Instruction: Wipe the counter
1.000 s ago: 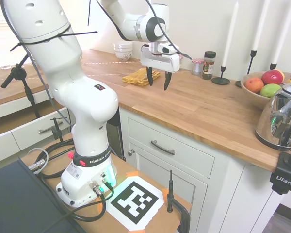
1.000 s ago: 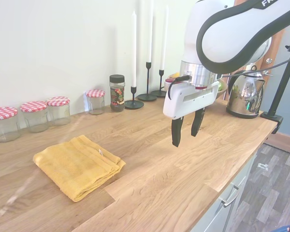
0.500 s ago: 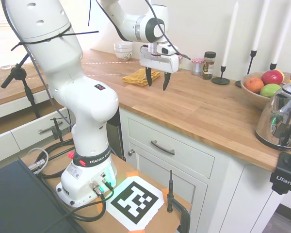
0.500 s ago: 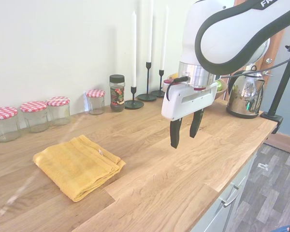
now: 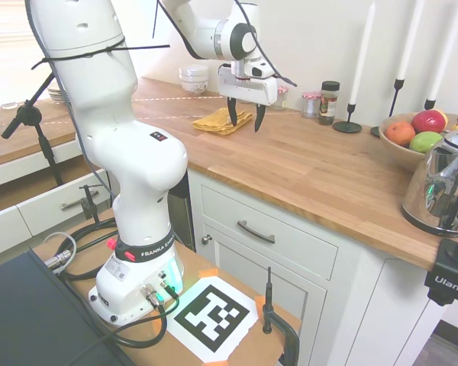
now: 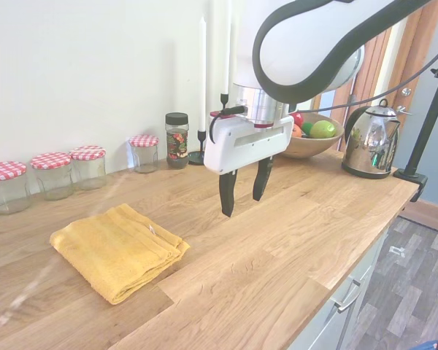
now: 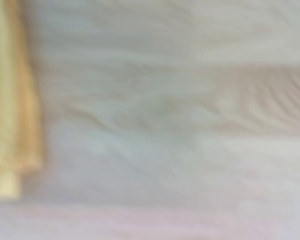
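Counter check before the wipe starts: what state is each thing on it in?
Cloth: folded, flat on counter, untouched.
Gripper: open, empty, above the counter beside the cloth.
Jars: lids on, look empty.
Spice jar: capped.
Candles: unlit, upright.
Kettle: lid shut.

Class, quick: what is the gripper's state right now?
Gripper: jaws open, holding nothing, above the counter near the folded yellow cloth.
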Controlling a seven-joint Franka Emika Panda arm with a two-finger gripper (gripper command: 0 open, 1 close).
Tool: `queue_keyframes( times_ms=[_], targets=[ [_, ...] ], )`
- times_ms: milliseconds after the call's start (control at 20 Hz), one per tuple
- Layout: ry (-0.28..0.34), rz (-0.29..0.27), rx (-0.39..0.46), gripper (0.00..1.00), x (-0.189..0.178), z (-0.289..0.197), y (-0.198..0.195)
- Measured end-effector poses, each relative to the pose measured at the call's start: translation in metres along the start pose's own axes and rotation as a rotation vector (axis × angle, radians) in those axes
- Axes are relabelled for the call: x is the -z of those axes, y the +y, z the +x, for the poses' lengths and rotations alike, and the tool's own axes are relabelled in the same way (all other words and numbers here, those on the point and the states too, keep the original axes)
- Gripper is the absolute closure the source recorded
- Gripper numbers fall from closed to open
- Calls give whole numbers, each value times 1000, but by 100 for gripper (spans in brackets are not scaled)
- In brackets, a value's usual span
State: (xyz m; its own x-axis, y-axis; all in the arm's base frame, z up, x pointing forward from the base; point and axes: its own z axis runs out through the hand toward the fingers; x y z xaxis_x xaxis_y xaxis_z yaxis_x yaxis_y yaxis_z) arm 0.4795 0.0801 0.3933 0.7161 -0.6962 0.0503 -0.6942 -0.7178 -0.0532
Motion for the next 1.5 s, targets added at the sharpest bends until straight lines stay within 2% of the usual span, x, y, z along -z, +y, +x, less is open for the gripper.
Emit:
queue_keyframes(
  times_ms=[400, 750, 1000, 1500],
  targets=[
    [12, -6, 72, 0, 17, -18, -75],
    [22, -25, 135, 0, 14, -45, -125],
    [13, -36, 166, 0, 1, -57, -145],
    [8, -96, 209, 0, -41, -77, -166]
  ],
)
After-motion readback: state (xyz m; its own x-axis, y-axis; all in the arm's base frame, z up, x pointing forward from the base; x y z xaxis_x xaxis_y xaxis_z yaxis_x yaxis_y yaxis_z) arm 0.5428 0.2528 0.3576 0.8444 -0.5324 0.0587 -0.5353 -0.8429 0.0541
